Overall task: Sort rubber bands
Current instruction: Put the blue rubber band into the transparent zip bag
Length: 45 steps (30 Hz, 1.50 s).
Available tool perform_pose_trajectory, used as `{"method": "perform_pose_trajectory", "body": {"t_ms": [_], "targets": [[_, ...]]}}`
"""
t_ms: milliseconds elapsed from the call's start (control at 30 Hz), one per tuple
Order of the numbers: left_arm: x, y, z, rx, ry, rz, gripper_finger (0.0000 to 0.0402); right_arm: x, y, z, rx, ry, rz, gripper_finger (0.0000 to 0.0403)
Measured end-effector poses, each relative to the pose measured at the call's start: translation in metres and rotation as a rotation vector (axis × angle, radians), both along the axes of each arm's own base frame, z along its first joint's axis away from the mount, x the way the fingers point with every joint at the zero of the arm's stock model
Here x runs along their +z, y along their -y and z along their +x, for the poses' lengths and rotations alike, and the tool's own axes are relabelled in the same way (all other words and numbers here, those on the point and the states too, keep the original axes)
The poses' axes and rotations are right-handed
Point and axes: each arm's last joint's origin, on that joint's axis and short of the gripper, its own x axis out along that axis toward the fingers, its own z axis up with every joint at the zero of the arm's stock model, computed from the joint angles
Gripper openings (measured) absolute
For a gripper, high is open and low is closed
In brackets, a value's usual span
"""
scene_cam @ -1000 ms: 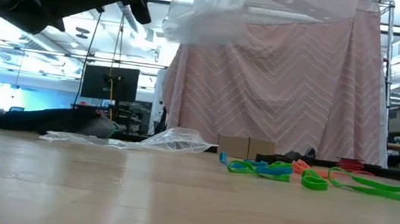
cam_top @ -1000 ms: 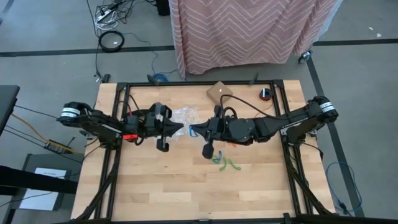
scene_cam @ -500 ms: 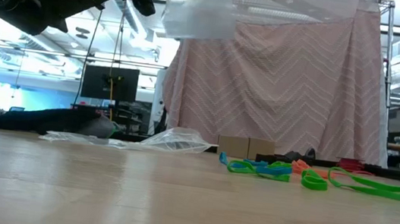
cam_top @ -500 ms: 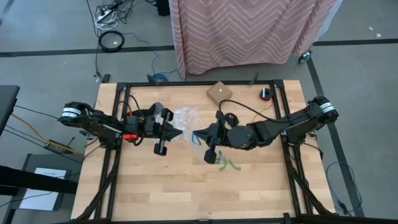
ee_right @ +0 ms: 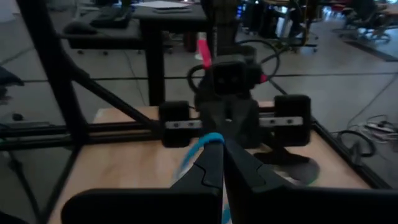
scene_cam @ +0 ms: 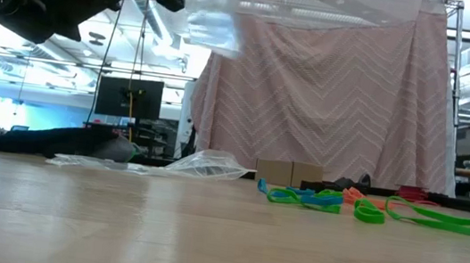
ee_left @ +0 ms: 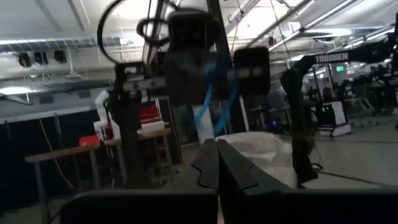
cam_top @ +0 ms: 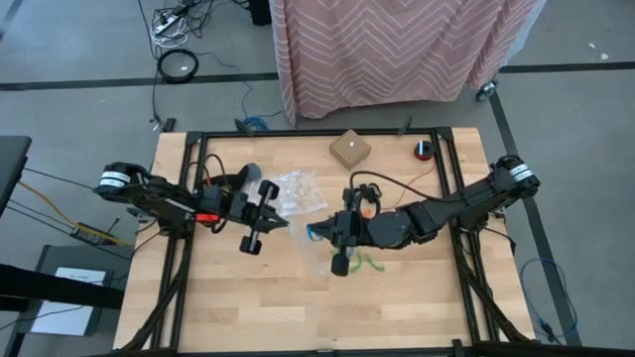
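- Right gripper [cam_top: 311, 234] jaws clenched on a blue rubber band [ee_right: 198, 148], likely to bag it.
- Left gripper [cam_top: 282, 222] jaws clenched on clear zip bag [scene_cam: 217, 8], lifted off the counter [cam_top: 228, 288].
- Green rubber bands [scene_cam: 435, 219] lay unsorted.

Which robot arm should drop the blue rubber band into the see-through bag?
Right. The right gripper is shut on the blue rubber band, nearly tip to tip with the shut left gripper. A clear bag hangs raised off the table, seemingly close by. The left gripper shows no band.
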Motion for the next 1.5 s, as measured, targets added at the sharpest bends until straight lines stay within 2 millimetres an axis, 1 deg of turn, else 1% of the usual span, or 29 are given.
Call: {"method": "perform_pose_trajectory", "body": {"t_ms": [100,233,467,533,667,733,1033,1500], "targets": [[-0.001,0.000,0.000,0.001,-0.004,0.000,0.0000,0.001,-0.003,-0.001,0.014,0.004,0.001,0.0000],[-0.001,0.000,0.000,0.001,-0.005,0.001,0.0000,0.003,-0.007,-0.001,0.106,0.025,0.010,0.0000],[0.000,0.000,0.001,0.002,0.001,0.000,0.0000,0.004,-0.007,0.000,0.129,0.027,0.009,0.0000],[0.000,0.000,0.001,0.006,0.000,-0.002,0.0000,0.001,-0.006,0.005,0.122,0.041,0.014,0.0000],[0.001,0.000,0.002,0.003,0.005,-0.001,0.0000,-0.012,-0.008,0.016,0.157,0.012,0.001,0.0000],[0.002,0.000,0.002,0.000,0.009,0.000,0.0000,-0.014,-0.009,0.019,0.161,0.024,-0.005,0.0000],[0.002,0.000,0.002,-0.005,0.008,-0.001,0.0000,-0.010,-0.009,0.018,0.169,0.042,-0.049,0.0000],[0.003,0.001,0.002,-0.014,0.007,-0.001,0.0000,-0.015,-0.008,0.017,0.157,-0.010,-0.058,0.0000]]}}
